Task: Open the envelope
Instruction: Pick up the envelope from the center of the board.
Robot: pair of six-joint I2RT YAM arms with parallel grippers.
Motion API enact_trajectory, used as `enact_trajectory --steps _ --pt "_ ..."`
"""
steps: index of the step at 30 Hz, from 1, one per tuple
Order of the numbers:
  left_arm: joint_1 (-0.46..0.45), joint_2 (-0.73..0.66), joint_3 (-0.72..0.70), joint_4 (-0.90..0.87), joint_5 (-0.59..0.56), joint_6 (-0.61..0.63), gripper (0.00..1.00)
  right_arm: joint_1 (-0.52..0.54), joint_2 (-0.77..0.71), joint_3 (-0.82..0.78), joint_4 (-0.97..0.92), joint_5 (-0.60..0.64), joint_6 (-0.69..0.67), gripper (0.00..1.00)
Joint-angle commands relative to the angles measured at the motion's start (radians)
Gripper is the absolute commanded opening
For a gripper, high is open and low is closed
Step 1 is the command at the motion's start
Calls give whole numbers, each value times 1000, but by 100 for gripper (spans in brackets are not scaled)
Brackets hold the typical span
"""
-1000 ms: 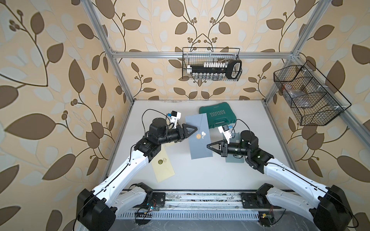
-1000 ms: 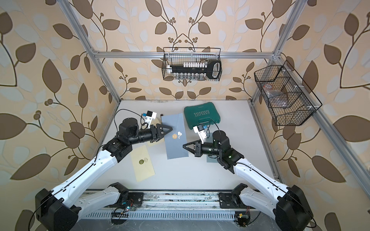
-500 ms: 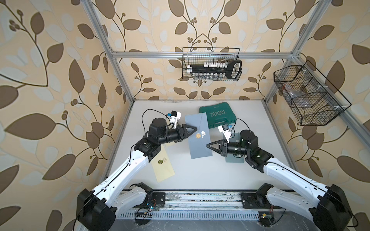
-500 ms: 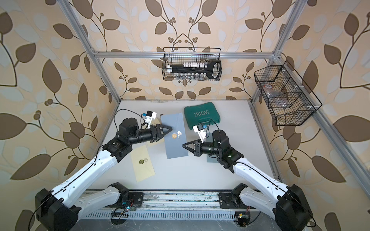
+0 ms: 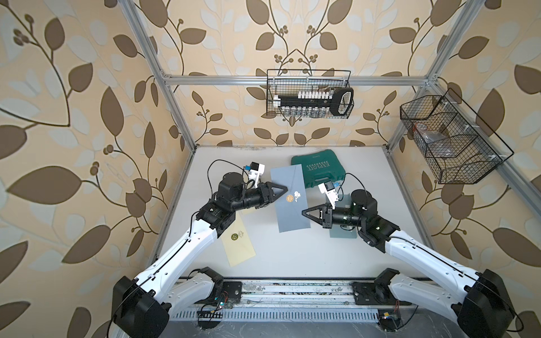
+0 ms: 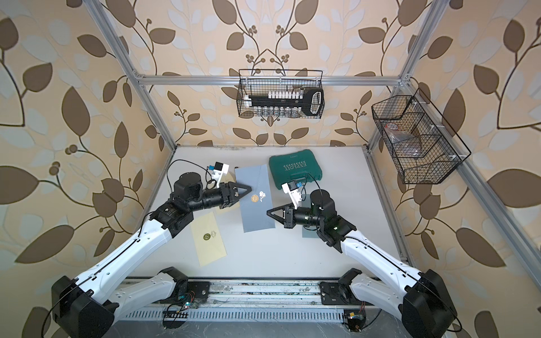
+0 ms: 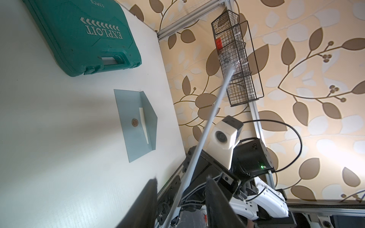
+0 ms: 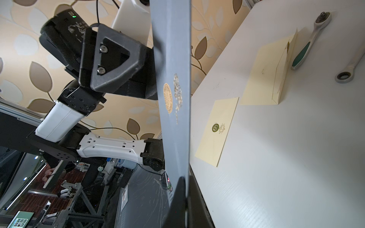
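Two robot arms share a blue-grey paper envelope [image 5: 292, 216], which is held clear of the white worktop [image 5: 292, 257] with its round gold seal [image 5: 289, 198] facing up in both top views. The right gripper [image 5: 306, 212] has its jaws closed tight on one long edge and carries the envelope. The left gripper [image 5: 282, 188] stands at the opposite edge, level with the seal. Its jaws are part-way open on either side of the paper and do not appear to be pinching it yet.

The step in hand looks like passing the envelope from the right gripper to the left. To do that well, the left jaws should probably close on the whole envelope, at its edge. The right grip would let go as the left takes the envelope. Which layer is the flap cannot be made out here.
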Motion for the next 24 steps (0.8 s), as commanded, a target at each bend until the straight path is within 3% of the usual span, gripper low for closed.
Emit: enact_trajectory --steps 1,5,20,22,24 --pt "1 -27 1 35 11 11 40 -1 6 23 -11 11 -15 4" --pt "2 -27 -2 39 12 11 39 -1 0 18 -13 14 -15 4" --pt "1 -39 -5 25 4 15 15 -1 -15 13 -17 21 -13 8" --pt "1 -39 -5 19 2 22 8 -1 -20 12 -21 26 -11 14" --pt "1 -42 -5 5 -8 36 0 -1 -26 15 -40 33 -20 27"
